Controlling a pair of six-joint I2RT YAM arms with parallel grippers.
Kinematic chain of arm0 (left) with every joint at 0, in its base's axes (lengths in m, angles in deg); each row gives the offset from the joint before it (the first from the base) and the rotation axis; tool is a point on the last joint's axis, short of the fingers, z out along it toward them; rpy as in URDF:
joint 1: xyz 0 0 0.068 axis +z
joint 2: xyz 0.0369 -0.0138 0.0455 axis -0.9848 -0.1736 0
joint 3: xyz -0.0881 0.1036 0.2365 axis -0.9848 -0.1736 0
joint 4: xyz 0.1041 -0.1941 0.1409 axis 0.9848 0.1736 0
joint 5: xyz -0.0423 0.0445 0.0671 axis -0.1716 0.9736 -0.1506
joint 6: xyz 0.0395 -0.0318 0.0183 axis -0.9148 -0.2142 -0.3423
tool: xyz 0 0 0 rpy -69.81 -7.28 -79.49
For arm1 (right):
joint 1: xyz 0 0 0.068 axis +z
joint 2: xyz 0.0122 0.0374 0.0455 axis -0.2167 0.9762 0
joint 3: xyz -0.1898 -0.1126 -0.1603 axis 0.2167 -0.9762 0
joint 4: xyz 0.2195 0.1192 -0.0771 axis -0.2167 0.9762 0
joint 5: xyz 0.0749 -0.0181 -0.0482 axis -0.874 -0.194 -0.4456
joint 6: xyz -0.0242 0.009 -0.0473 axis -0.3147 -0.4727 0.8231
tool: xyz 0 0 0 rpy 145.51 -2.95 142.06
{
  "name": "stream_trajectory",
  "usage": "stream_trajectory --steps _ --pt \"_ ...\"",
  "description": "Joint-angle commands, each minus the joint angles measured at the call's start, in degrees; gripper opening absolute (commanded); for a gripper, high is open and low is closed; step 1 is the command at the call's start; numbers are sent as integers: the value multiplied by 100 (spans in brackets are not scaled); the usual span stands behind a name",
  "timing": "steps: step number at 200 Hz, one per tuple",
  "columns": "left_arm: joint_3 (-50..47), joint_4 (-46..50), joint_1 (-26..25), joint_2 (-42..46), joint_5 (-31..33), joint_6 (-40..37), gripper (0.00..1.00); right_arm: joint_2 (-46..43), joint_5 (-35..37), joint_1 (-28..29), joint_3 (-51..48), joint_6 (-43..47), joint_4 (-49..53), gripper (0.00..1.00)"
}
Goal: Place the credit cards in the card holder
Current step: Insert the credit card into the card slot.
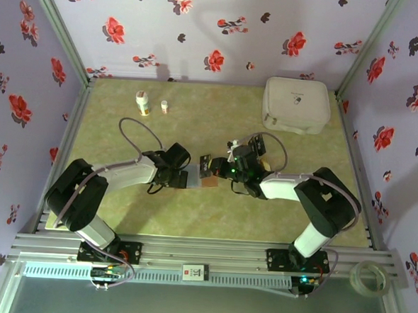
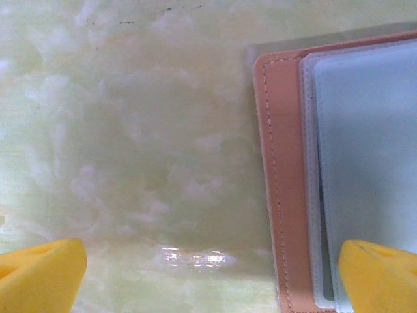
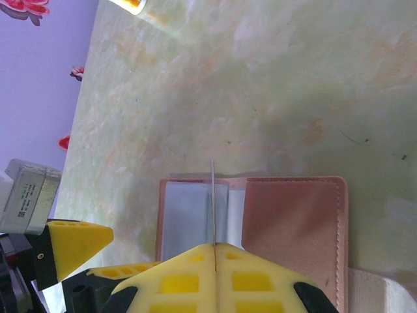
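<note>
Green marbled tabletop point(image 1: 191, 219), floral purple walls round it. Card holder point(image 3: 293, 222) lies open and flat at centre, between the two arms. Its pale grey-blue pocket side is toward the L arm, brown flap toward the R.

R gripper point(image 3: 214, 251) is clamped tight on one credit card point(image 3: 213, 195), seen edge-on as a thin line over the pocket side. My read: held on edge so it can slide into a slot. Can't tell whether the card's edge is in a slot yet.

L gripper point(image 2: 208, 280) has jaws spread wide w/ nothing held. It sits low over the table, one fingertip over the holder's pale pocket side, prob. to pin the holder so it won't skid.

White case point(image 1: 297, 105) sits in the far corner, not involved.
</note>
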Motion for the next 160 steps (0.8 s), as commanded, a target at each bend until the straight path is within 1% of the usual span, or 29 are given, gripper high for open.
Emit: stream_trajectory --steps 1,117,160 --pt "-22 166 52 -8 188 -133 100 154 -59 79 -101 -96 -479 0" --pt "-102 153 56 -9 176 -94 100 576 -31 174 -255 -214 -1223 0" --pt "-111 143 56 -14 180 -82 100 794 -147 178 -298 -310 -1626 0"
